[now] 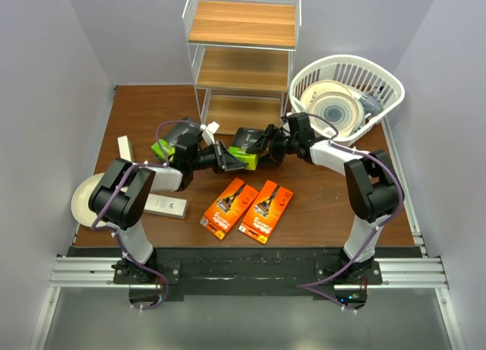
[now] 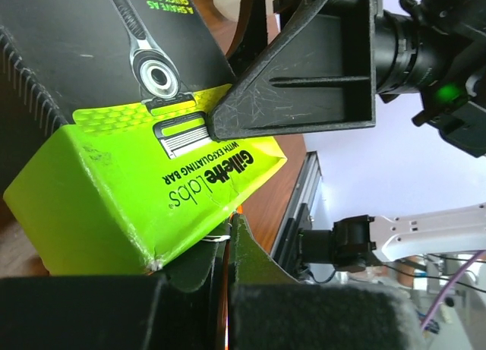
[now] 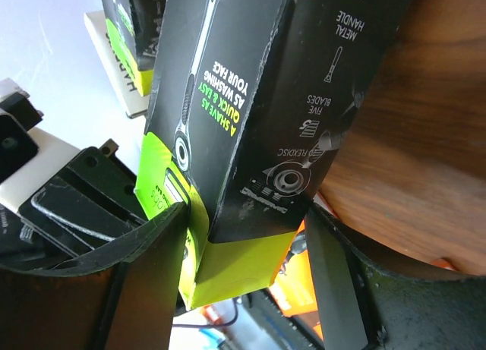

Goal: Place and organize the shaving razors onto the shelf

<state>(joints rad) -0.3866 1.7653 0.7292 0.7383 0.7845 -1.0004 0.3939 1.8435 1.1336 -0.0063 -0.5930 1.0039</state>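
A black razor box with a lime-green end (image 1: 244,147) hangs tilted above the table between both grippers. My right gripper (image 1: 263,143) grips it; in the right wrist view the box (image 3: 228,99) sits cornerwise between my fingers (image 3: 152,282). My left gripper (image 1: 225,157) is shut, and its tips (image 2: 228,240) touch the box's lime end (image 2: 152,206). A second black box (image 1: 176,136) lies behind the left arm. Two orange cards (image 1: 229,206) (image 1: 266,210) lie at the front. One white box (image 1: 165,206) lies front left, another (image 1: 124,147) at the left. The shelf (image 1: 243,35) stands at the back, and nothing shows on its boards.
A white slotted basket (image 1: 383,80) with cream plates (image 1: 334,111) stands at the back right, beside the shelf. Another cream plate (image 1: 83,198) lies at the table's left edge under my left arm. Grey walls close in on both sides.
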